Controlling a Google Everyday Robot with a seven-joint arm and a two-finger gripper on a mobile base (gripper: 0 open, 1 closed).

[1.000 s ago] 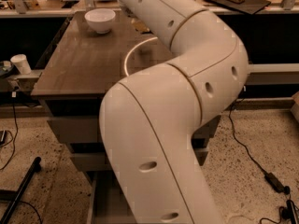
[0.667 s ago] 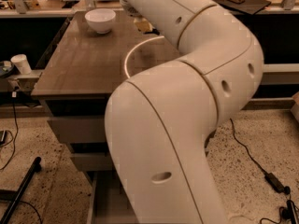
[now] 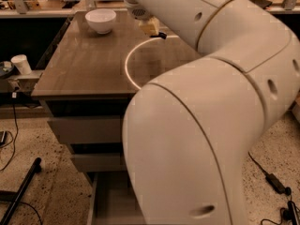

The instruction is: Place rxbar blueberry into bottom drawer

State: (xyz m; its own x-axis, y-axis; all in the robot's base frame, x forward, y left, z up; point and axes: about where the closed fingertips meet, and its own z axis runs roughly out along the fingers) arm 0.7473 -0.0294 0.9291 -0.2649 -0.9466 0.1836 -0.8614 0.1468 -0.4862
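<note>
My gripper (image 3: pixel 151 27) hangs just above the far part of the tabletop (image 3: pixel 89 64), to the right of a white bowl (image 3: pixel 101 20). My large white arm (image 3: pixel 201 125) fills the right half of the camera view and hides the right side of the cabinet. The rxbar blueberry is hidden or out of view. The bottom drawer (image 3: pixel 110 203) stands pulled out at the foot of the cabinet, left of my arm, and the part of its floor that shows is bare. The two upper drawers (image 3: pixel 84 130) are pushed in.
A bright ring of light (image 3: pixel 129 67) lies on the tabletop near my arm. A white paper cup (image 3: pixel 21 63) sits on a low shelf to the left of the cabinet. Cables and a black stand leg (image 3: pixel 18 191) lie on the speckled floor at left; more cables lie at right.
My arm's elbow has swung further right and closer to the camera, uncovering more of the cabinet. The gripper stays over the far tabletop near the bowl.
</note>
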